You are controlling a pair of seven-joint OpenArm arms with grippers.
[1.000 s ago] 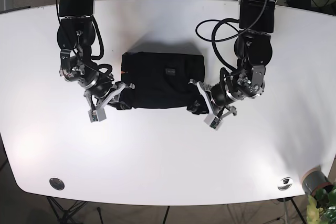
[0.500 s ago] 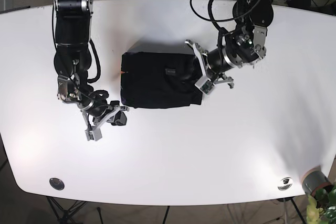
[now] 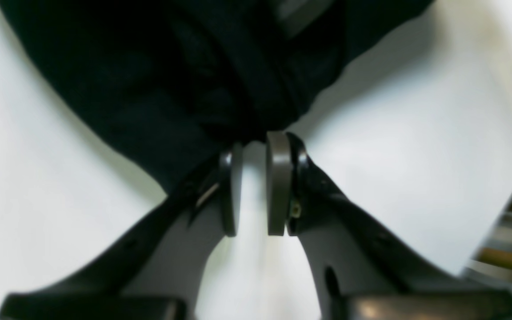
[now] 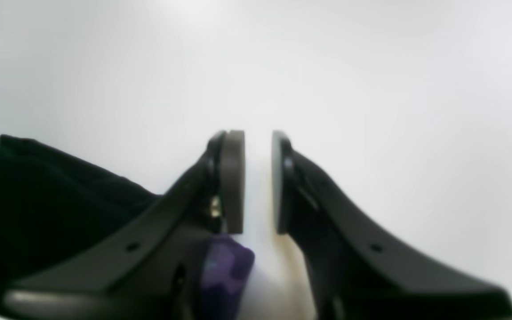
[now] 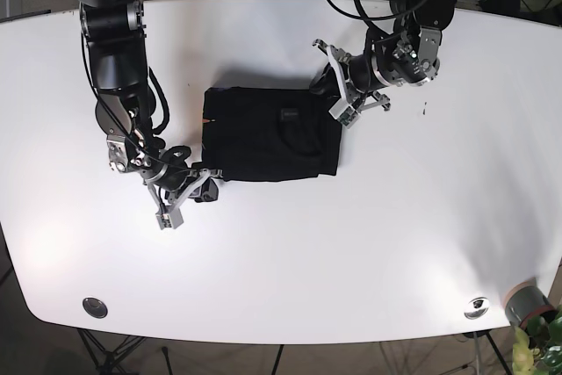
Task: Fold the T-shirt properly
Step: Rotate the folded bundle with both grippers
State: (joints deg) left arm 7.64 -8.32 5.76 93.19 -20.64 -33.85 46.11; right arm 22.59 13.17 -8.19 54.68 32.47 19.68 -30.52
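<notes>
At my left gripper [image 3: 256, 182], the wrist view shows the pads standing a narrow gap apart with only white counter [image 3: 416, 146] between them, so I read it as nearly shut and holding nothing; its tips sit right at the edge of the black T-shirt [image 3: 185, 80], which spreads away ahead of the fingers. On the base view that puts the left gripper [image 5: 342, 98] at the upper right corner of the folded T-shirt [image 5: 268, 133], touching or just over its edge; I cannot tell which. My right gripper [image 4: 258, 178] is likewise nearly shut and empty, with bare counter ahead of it and the T-shirt [image 4: 38, 200] off to its side and behind the finger. On the base view the right gripper [image 5: 180, 199] sits just off the lower left corner of the cloth, near but apart from it. The T-shirt lies mid-counter as a compact dark rectangle, its long axis running across the base view, from one gripper toward the other. I judge the fold to be largely done, and the left arm is nearer for any last tidy of that corner.
</notes>
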